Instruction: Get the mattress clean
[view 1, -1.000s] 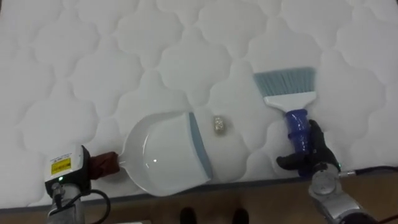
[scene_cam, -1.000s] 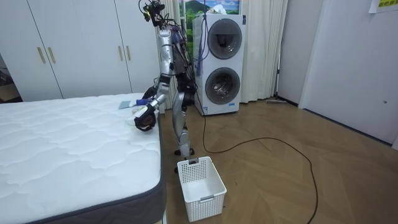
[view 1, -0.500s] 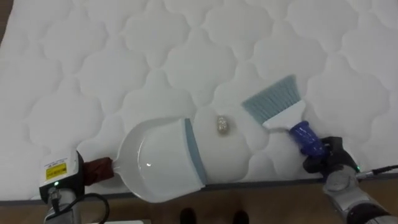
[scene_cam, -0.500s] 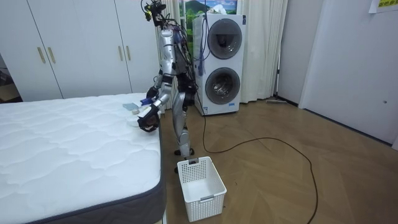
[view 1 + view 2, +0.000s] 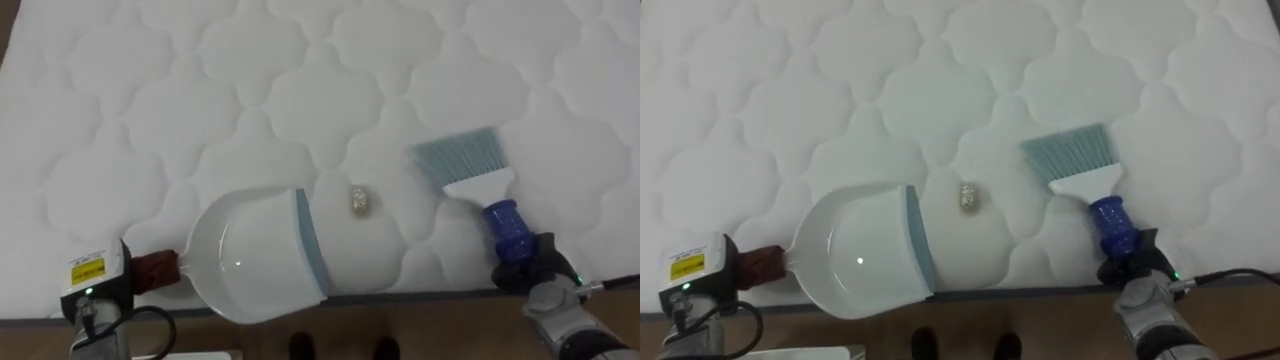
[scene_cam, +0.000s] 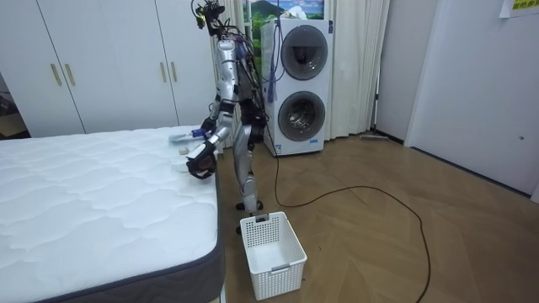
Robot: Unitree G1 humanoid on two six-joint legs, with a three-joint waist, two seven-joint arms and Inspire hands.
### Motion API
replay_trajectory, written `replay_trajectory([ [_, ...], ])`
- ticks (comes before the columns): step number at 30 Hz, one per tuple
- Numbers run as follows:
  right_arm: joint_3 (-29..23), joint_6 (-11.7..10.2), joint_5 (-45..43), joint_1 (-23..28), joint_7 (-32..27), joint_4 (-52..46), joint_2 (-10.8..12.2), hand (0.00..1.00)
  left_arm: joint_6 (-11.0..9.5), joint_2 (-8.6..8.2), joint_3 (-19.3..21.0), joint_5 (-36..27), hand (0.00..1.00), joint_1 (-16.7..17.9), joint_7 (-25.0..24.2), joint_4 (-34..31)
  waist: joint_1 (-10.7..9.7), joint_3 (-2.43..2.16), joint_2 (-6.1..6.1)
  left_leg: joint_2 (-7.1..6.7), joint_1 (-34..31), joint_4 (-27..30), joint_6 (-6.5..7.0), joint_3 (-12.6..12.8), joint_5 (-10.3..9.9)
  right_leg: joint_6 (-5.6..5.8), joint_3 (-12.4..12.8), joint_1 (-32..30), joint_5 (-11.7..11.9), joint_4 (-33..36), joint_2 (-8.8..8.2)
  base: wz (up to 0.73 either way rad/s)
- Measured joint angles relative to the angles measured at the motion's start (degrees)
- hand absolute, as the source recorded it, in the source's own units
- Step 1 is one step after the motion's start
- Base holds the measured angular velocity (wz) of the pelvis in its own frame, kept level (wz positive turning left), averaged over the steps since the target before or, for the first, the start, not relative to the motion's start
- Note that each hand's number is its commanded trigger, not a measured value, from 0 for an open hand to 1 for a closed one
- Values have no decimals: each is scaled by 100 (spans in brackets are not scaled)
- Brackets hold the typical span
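White quilted mattress (image 5: 300, 80) is seen from above, and a small beige scrap (image 5: 359, 200) is found lying on it near the front edge. A white dustpan (image 5: 250, 260) with a grey-blue lip is laid flat just left of the scrap; its reddish handle is met by the left hand (image 5: 100, 285), whose fingers cannot be made out. The blue handle of a brush (image 5: 470, 165) is clasped by the dark fingers of the right hand (image 5: 535, 268), with the pale bristles set to the right of the scrap, apart from it. A white basket (image 6: 282, 276) is seen on the floor by the bed's corner
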Motion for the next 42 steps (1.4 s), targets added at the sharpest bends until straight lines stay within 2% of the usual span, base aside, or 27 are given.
replay_trajectory([
  [7, 21, 158, 28, 1, 6, 122, -72, 100, 29, 75, 5, 107, 100, -26, 4, 5, 14, 3, -50, -29, -14, 76, 9, 39, -3, -15, 78, -75, -73, 163, -77, -1],
  [10, 16, 262, 24, 6, 194, 155, -141, 100, 30, 186, 24, 225, 100, -32, 85, 10, 24, -1, -118, -35, -40, 88, 11, 46, -1, -18, 97, -131, -75, 206, -84, -5],
  [14, 32, 380, 33, -32, 339, 146, -261, 100, 31, 376, 18, 323, 100, -102, 242, -10, 21, 9, -280, -17, -145, 141, 11, 63, -1, -29, 98, -234, -76, 251, -81, -2],
  [17, 29, 445, -46, -98, 406, 164, -351, 100, 55, 414, 39, 521, 100, -151, 391, -13, 42, 2, -397, -11, -180, 176, 11, 55, -4, -32, 122, -253, -77, 263, -72, 2],
  [19, 28, 491, -285, -164, 399, 173, -438, 100, 86, 426, 52, 596, 100, -205, 552, -12, 120, 15, -475, -7, -220, 207, 12, 67, -4, -38, 155, -312, -73, 307, -40, -2],
  [20, 31, 500, -496, -210, 392, 178, -502, 100, 91, 447, 49, 614, 100, -212, 666, -18, 124, 38, -524, -3, -229, 228, 12, 61, -4, -38, 144, -319, -74, 333, -37, 0],
  [25, 155, 622, -1538, -544, 318, 268, -867, 100, 157, 567, 73, 727, 100, -257, 934, -15, 254, 48, -644, 71, -351, 376, -10, 56, -41, -93, 131, -400, -41, 348, 10, -5],
  [27, 351, 650, -1867, -717, 199, 272, -1025, 100, 218, 656, 69, 737, 100, -381, 1045, -20, 299, 87, -713, 109, -393, 430, -25, 52, -35, -128, 111, -422, -20, 353, 19, 0],
  [29, 435, 661, -2081, -847, 161, 263, -1039, 100, 283, 696, 68, 737, 100, -442, 1072, -23, 299, 103, -764, 128, -399, 439, -38, 46, -27, -143, 92, -418, -17, 344, 26, 2],
  [34, 659, 678, -2530, -1162, 141, 240, -1058, 100, 305, 744, 46, 796, 100, -480, 1118, -39, 307, 103, -837, 136, -489, 507, -42, 44, -33, -164, 89, -494, -34, 371, 16, 0],
  [35, 763, 679, -2735, -1246, 141, 237, -1060, 100, 306, 812, 16, 794, 100, -490, 1132, -74, 307, 130, -890, 142, -513, 529, -42, 45, -33, -174, 94, -523, -38, 401, 16, 0],
  [39, 983, 687, -3792, -1315, 144, 135, -1068, 100, 312, 855, 15, 945, 100, -549, 1131, -101, 417, 140, -981, 185, -516, 602, -52, 46, -64, -185, 68, -499, -37, 458, 30, 0],
  [42, 1210, 688, -4549, -1351, 148, -110, -1067, 100, 333, 854, 9, 1066, 100, -640, 1130, -105, 476, 145, -990, 202, -516, 603, -56, 37, -61, -211, -49, -455, -19, 417, 27, 1],
])
